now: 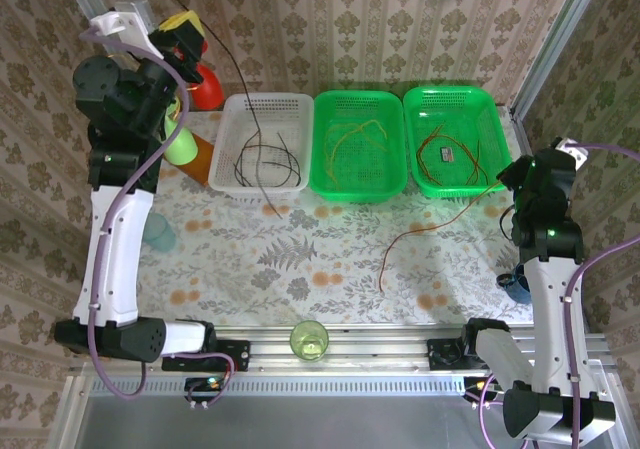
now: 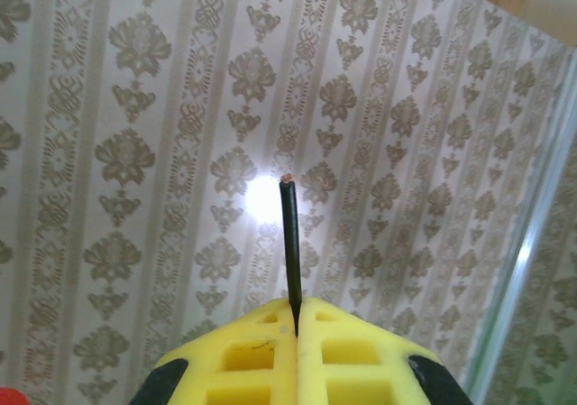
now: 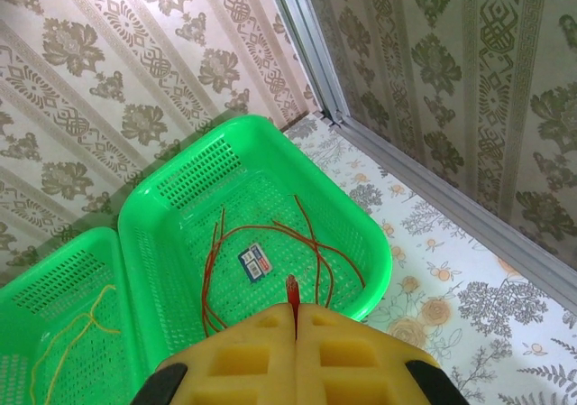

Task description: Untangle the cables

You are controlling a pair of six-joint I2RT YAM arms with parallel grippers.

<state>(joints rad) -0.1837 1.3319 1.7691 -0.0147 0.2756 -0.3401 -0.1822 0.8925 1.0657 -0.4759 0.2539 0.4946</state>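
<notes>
My left gripper [image 1: 200,31] is raised high at the back left, shut on the end of a black cable [image 2: 289,243]. That black cable [image 1: 240,84] hangs down into the white basket [image 1: 232,109], where more black cables [image 1: 262,164] lie. My right gripper [image 1: 512,181] sits at the right, beside the right green basket [image 1: 495,119]. It is shut on the tip of a dark red cable [image 3: 292,289], which trails across the table [image 1: 400,244]. In the right wrist view, red cables [image 3: 270,234] lie in the right green basket [image 3: 162,197] and a yellow one [image 3: 72,333] in the middle basket.
The middle green basket [image 1: 325,109] holds yellow-orange wires. A red object [image 1: 207,89], a green cup [image 1: 182,147] and an orange bottle [image 1: 200,161] stand at the back left. A pale blue cup [image 1: 158,234], a green cup [image 1: 309,340] and a blue cup [image 1: 517,285] stand nearer.
</notes>
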